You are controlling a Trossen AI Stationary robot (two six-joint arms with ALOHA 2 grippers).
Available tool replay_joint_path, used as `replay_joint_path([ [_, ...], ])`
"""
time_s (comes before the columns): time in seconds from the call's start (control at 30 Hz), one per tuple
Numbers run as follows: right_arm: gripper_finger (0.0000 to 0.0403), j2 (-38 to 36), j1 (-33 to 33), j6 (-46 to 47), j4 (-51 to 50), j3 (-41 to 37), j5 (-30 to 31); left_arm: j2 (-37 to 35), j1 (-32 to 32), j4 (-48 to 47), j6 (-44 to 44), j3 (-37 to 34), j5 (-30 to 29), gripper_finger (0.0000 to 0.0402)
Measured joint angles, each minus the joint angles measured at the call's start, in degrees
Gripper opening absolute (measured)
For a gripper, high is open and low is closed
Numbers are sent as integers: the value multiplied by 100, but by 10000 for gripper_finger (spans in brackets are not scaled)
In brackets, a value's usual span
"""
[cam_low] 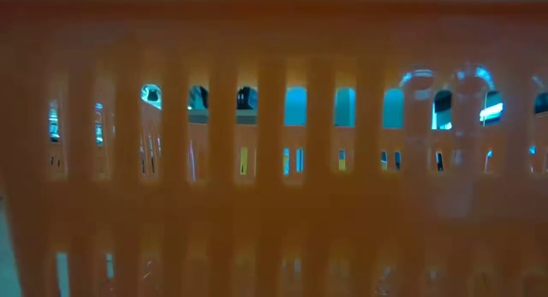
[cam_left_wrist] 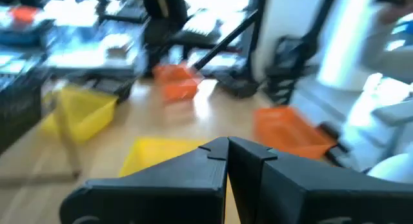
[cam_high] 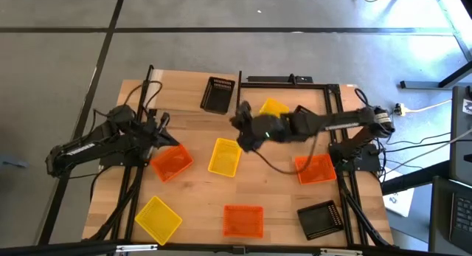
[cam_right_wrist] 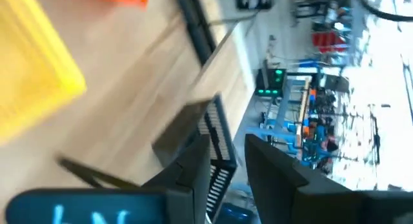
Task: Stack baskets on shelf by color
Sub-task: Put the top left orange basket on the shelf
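Observation:
In the high view, baskets lie flat on the wooden table: orange ones [cam_high: 171,161], [cam_high: 316,169], [cam_high: 243,220], yellow ones [cam_high: 225,156], [cam_high: 158,218], [cam_high: 273,108], and black ones [cam_high: 217,94], [cam_high: 321,219]. The shelf [cam_high: 287,80] of thin black bars stands at the far right. My right gripper [cam_high: 243,129] [cam_right_wrist: 227,141] hovers mid-table between the far yellow basket and the far black one, part open. My left gripper [cam_high: 164,135] [cam_left_wrist: 227,143] is shut and holds nothing, just above the far corner of the left orange basket. My right gripper holds nothing; the black basket is beyond its two fingers. The fingers come level from the table's right, rolled onto their side. The basket rests flat on the table. Neither finger is inside the basket.
The near orange basket's slotted wall [cam_low: 274,160] fills the whole low view. Black frame bars [cam_high: 147,94] stand at the table's left edge, and cables trail off the right edge. Bare wood [cam_high: 273,189] shows between the middle yellow basket and the right orange one.

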Motion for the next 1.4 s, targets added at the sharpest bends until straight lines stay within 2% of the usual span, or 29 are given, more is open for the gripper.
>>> replay_joint_path([
  [0.13, 100, -194, 847, 870, -63, 0, 574, -180, 2, 420, -249, 4, 98, 0],
  [0.3, 100, -357, 1811, 1839, -70, 0, 1099, -418, 7, 380, -375, 125, 92, 0],
  [0.5, 100, -448, 2672, 3168, -100, 0, 1519, -426, 5, 241, -418, 777, -20, 0],
  [0.7, 100, -446, 3193, 4218, -366, 0, 1796, -216, 4, -1058, -24, 1807, -623, 0],
  [0.87, 100, -445, 3580, 5119, -843, 0, 2125, 370, 7, -2382, 267, 2590, -1176, 0],
  [0.97, 100, -444, 3766, 5878, -1215, 0, 2141, 822, 7, -2757, 310, 2844, -1380, 0],
  [1.1, 100, -442, 3995, 6872, -1633, 0, 2110, 1378, 5, -2799, 34, 2933, -1630, 0],
  [1.3, 100, -442, 4127, 7433, -1735, 0, 1155, 1811, 4, -2846, -96, 2931, -1624, 0],
  [1.4, 99, -437, 4128, 7726, -1783, 0, 1109, 1852, 7, -2846, -263, 2931, -1560, 0],
])
